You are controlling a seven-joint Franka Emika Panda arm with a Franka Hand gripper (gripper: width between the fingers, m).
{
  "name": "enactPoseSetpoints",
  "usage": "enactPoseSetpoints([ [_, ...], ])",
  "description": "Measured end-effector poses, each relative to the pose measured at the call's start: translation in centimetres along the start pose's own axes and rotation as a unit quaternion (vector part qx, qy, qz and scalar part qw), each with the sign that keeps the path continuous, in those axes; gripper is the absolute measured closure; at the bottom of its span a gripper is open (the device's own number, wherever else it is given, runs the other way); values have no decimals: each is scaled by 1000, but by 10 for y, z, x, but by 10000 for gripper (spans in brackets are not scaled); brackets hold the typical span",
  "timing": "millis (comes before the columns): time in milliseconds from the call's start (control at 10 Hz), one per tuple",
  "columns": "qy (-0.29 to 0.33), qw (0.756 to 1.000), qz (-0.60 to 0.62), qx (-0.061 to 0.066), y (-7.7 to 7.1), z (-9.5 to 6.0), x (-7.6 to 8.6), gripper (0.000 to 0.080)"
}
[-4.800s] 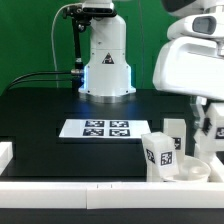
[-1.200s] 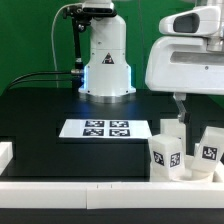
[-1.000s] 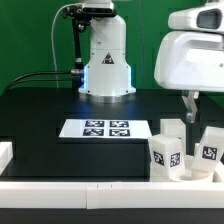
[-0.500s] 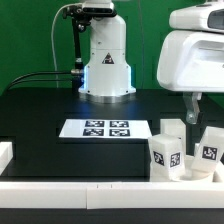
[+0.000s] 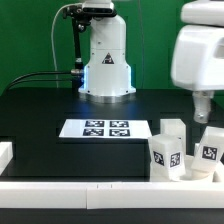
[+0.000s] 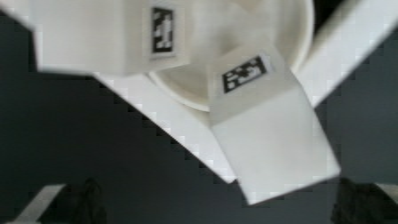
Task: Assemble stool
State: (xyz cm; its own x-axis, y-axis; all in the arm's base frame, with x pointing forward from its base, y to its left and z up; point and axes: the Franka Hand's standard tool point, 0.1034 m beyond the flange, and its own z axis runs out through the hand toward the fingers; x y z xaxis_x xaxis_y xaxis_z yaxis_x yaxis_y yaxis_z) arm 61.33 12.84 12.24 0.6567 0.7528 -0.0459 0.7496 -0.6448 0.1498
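Note:
Three chunky white stool legs with black-and-white tags stand near the front rail at the exterior view's right: one in front (image 5: 163,152), one behind it (image 5: 173,130) and one further right (image 5: 210,146). The round white seat (image 5: 192,172) lies low between them. My gripper (image 5: 203,106) hangs above and apart from the legs. In the wrist view two tagged legs (image 6: 267,110) (image 6: 107,35) and the seat's curved edge (image 6: 192,88) lie below my gripper (image 6: 222,207). Its dark fingertips (image 6: 71,205) sit far apart with nothing between them, so it is open.
The marker board (image 5: 105,128) lies flat mid-table in front of the white robot base (image 5: 107,62). A long white rail (image 5: 90,190) runs along the front edge, and another rail end (image 5: 5,152) sits at the exterior view's left. The table top is black.
The hand has risen a little. The right-hand leg, earlier at the fingers, now stands free. The front leg has shifted a little to the right and turned.

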Motion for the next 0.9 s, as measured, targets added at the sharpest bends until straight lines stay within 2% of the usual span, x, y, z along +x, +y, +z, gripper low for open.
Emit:
enactPoseSetpoints([
  [100, 26, 1000, 8, -15, 5, -3, -2, 151],
  [200, 17, 999, -36, -18, 6, -2, -7, 151],
  [400, 11, 997, -75, -20, 3, -1, -6, 151],
  [500, 9, 997, -82, -13, -9, -1, 0, 151],
  [600, 6, 997, -72, -3, -14, 0, 0, 151],
  [700, -2, 999, -39, 15, -15, 4, -5, 151],
  [900, -12, 999, -28, 21, -20, 17, -5, 151],
])
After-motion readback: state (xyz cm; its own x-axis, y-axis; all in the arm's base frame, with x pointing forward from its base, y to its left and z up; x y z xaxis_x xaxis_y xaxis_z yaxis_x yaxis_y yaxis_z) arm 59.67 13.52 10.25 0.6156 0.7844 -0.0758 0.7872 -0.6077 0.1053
